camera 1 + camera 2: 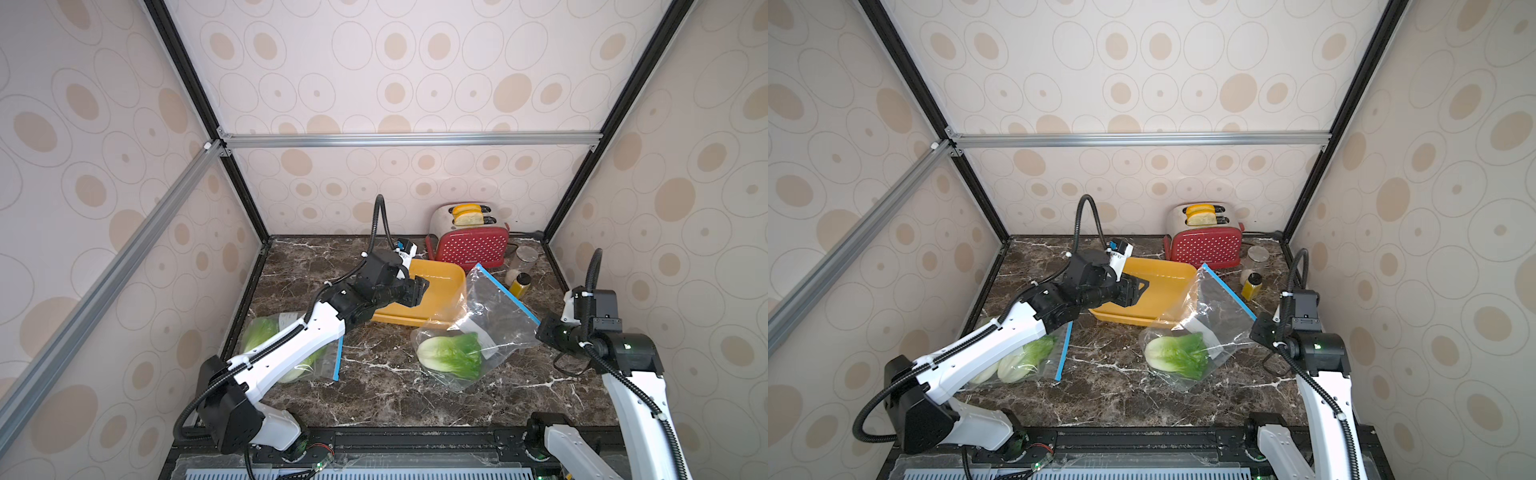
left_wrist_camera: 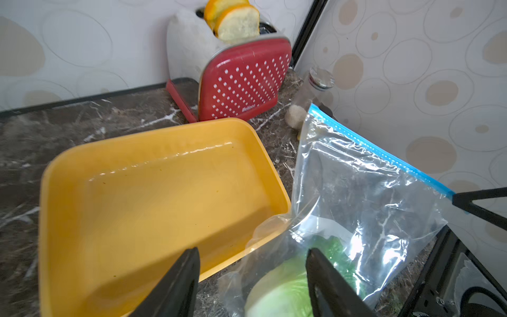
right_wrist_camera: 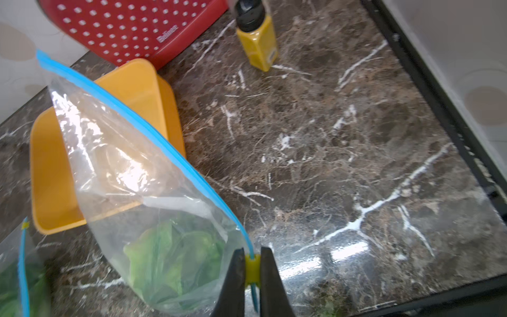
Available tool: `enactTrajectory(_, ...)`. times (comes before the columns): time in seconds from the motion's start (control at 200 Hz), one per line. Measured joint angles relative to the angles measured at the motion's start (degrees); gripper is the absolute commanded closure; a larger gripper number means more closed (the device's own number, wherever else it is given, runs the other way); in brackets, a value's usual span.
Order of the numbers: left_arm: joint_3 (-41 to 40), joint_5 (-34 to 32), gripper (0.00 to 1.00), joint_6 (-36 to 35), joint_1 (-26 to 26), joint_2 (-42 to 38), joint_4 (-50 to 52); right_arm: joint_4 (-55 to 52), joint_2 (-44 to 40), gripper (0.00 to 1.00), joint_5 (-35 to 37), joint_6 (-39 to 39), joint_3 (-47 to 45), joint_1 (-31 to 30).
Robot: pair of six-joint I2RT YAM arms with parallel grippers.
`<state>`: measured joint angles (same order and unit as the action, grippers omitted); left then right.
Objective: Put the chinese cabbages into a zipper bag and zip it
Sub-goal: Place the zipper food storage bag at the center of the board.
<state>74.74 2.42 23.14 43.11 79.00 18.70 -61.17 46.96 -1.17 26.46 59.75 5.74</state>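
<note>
One chinese cabbage [image 1: 451, 355] [image 1: 1177, 353] [image 3: 175, 255] lies inside a clear zipper bag [image 1: 494, 316] [image 1: 1217, 307] [image 2: 365, 197] at mid-table. The bag's top edge is held up off the table. My right gripper [image 1: 539, 323] [image 1: 1256, 326] [image 3: 252, 249] is shut on the bag's yellow zipper slider [image 3: 252, 267], at the end of the blue zip strip [image 3: 142, 129]. My left gripper [image 1: 419, 293] [image 1: 1136, 291] [image 2: 252, 251] hangs open and empty over the yellow tray's near edge, just left of the bag. More cabbages [image 1: 262, 332] [image 1: 1021, 357] lie in a second bag under the left arm.
An empty yellow tray [image 1: 440, 286] [image 2: 153, 137] sits behind the bag. A red toaster [image 1: 471, 245] with bread slices stands at the back. A glass jar [image 1: 524, 257] and a yellow spice bottle [image 1: 519, 284] [image 3: 258, 44] stand right of it. Walls enclose three sides.
</note>
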Motion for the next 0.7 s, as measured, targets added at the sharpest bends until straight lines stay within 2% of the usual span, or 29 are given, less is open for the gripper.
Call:
enactTrajectory(0.125, -3.4, -4.1, 0.08, -0.4, -2.3, -7.5, 0.0, 0.3, -0.7, 1.0, 0.8, 1.5, -3.3, 2.2)
enactTrajectory(0.165, -4.6, -6.0, 0.01, -0.3, -3.1, -9.3, 0.2, 0.4, -0.8, 0.88, 1.0, 2.0, -4.1, 2.4)
enactTrajectory(0.225, -5.9, -9.7, 0.01, -0.3, -4.0, -11.4, 0.9, 1.1, -1.1, 0.71, 1.0, 3.0, -5.5, 2.5)
enactTrajectory(0.411, -9.3, -22.6, 0.01, -0.4, -7.3, -14.3, 4.9, 0.5, 1.3, 0.36, 2.2, 1.9, -3.1, 2.6)
enactTrajectory(0.546, -12.3, -31.6, 0.01, 0.5, -14.8, -17.0, 8.0, 1.4, 4.4, 0.03, 6.6, -1.2, 3.6, 2.6)
enactTrajectory(0.571, -12.9, -33.1, 0.01, 0.7, -16.6, -17.6, 8.3, 1.9, 4.7, 0.0, 7.7, -1.7, 4.7, 2.6)
enactTrajectory(0.701, -18.4, -40.0, 0.01, -0.1, -24.9, -20.3, 5.5, 6.7, 7.2, 0.0, 10.2, -4.6, 7.8, 2.6)
